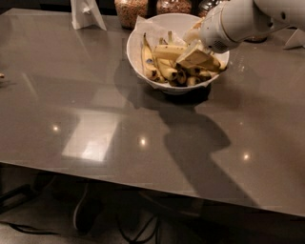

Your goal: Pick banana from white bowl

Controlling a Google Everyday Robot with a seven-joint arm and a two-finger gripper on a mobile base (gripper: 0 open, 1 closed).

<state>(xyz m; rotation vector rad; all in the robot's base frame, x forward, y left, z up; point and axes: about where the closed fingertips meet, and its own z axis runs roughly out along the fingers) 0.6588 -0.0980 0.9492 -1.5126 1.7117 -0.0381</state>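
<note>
The white bowl [129, 50] stands at the back middle of the grey table and holds several yellow bananas with dark tips. A long curved banana [147, 62] lies along the bowl's left inner side, and shorter ones [169, 51] are piled in the middle. My gripper [196, 57] is at the end of the white arm [236, 19], which comes in from the upper right. It reaches down into the right side of the bowl, on top of the piled bananas there. It hides the bananas under it.
Two glass jars of grain [131, 9] [174, 5] stand right behind the bowl. A white folded stand [86, 13] is at the back left and a white object [295, 38] at the far right edge. The grey table [95, 119] ends at its front edge low in the view.
</note>
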